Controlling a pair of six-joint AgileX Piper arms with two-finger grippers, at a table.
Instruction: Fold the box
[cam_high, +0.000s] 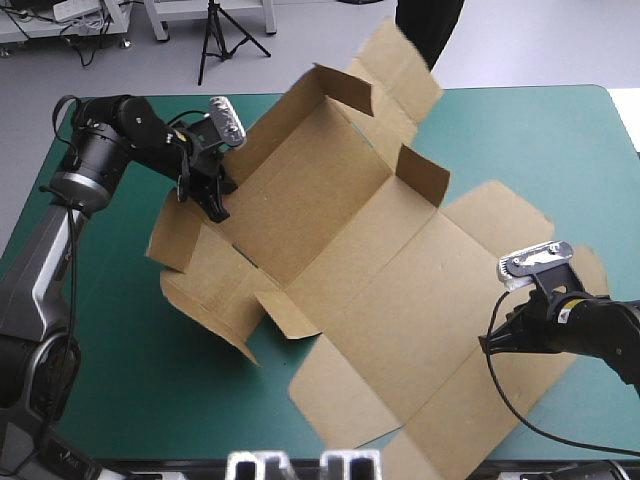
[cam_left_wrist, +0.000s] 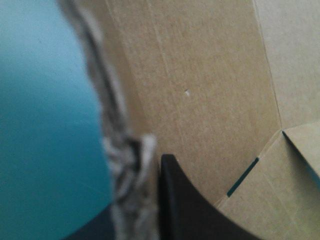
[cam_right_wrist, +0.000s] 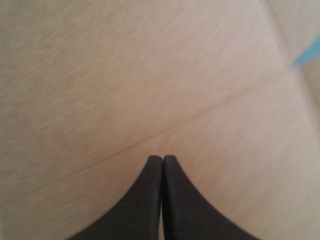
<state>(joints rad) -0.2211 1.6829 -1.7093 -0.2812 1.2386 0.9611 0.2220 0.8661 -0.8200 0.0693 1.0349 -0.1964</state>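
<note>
Toward the worktop's (cam_high: 520, 130) left edge, left end effector (cam_high: 218, 208) clamps the box's (cam_high: 400, 300) raised wall; right end effector (cam_high: 497, 340), closed and empty, hovers over the flat lid, which is best pinned down while tucking.

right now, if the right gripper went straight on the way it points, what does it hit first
The box: the right gripper, shut, points at its flat brown panel, which fills the view ahead. How near the tips are to it is hard to tell.

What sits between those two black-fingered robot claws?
Only the brown cardboard box, walls partly raised, from left gripper to right gripper; the high view shows it.
</note>
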